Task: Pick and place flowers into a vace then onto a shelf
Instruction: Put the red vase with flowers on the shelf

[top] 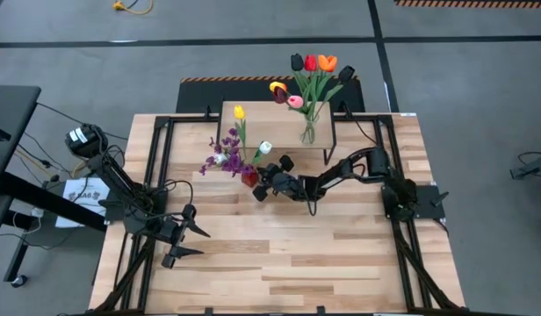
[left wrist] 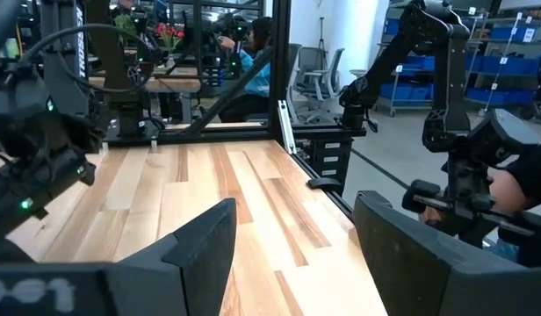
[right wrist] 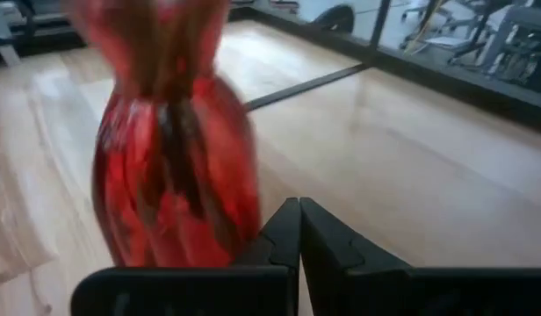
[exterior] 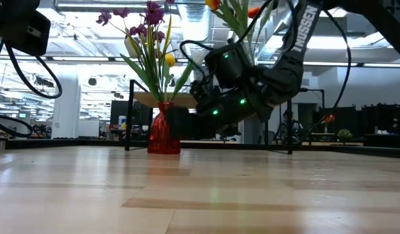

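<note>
Red vase (right wrist: 169,149): glossy red glass streaked with darker veins, bulb-shaped body pinched to a narrow neck; standing upright on the table just beside the right jaws, not between them.
Flowers in red vase (top: 231,145): thin green stems; one yellow tulip, two white tulips, a loose bunch of small purple blossoms; fanned out above the neck, beyond the right jaws.
Right gripper (right wrist: 299,230): matt black plastic fingers with stepped edges, pressed flat together with no gap, holding nothing; low over the table near its middle.
Clear vase (top: 308,132): see-through glass, on the shelf, well beyond the right jaws.
Flowers in clear vase (top: 310,75): smooth cup-shaped tulip heads in near-black, red, orange, yellow and pink on long green stems, leaning apart.
Shelf (top: 253,123): small pale wood board, rectangular, on thin black legs; at the far side of the table, past both sets of jaws.
Left gripper (top: 184,242): broad dark angular fingers, spread wide with bare wood showing between, holding nothing; well apart from both vases.
Table (top: 279,263): pale wood planks with visible grain, black metal frame along the edges.
</note>
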Motion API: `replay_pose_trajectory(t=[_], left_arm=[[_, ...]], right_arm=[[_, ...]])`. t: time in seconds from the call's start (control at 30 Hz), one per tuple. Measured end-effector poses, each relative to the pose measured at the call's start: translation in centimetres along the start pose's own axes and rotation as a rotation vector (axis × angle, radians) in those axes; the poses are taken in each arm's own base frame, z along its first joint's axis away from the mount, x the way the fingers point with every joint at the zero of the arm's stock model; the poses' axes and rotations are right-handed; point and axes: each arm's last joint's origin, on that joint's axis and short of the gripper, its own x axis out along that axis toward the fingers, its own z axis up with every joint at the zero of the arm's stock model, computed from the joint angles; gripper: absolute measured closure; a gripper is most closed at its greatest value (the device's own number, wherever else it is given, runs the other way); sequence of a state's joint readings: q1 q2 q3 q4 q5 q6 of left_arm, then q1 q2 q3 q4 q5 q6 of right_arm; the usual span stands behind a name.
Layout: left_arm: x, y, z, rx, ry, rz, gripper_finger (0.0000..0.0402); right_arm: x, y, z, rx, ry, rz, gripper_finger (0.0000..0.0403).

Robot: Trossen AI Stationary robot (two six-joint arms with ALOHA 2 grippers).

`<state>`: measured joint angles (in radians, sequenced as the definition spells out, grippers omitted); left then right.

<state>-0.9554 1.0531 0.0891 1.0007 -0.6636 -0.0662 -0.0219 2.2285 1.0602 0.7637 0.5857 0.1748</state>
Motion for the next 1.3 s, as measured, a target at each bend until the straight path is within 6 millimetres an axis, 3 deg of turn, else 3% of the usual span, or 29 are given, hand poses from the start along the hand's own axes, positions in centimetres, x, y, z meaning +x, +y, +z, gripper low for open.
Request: replay_pose_trajectory(t=[0.23,0.73,1.3], left_arm=[[0.0,0.0,0.0,-0.001,0.001,0.001,0.0179],[0.0,0.0,0.0,-0.008,0.001,-0.003,0.0179],[0.0,0.0,0.0,-0.024,0.002,-0.015,0.0179]], right_arm=[[1.2,1.2,-1.0,-0.018,0.017,0.044,0.0403],[0.0,3.1,-1.0,-0.055,0.002,0.098,0.0403],[-0.2,5.0,0.6,-0.066,-0.044,0.181,0.0403]])
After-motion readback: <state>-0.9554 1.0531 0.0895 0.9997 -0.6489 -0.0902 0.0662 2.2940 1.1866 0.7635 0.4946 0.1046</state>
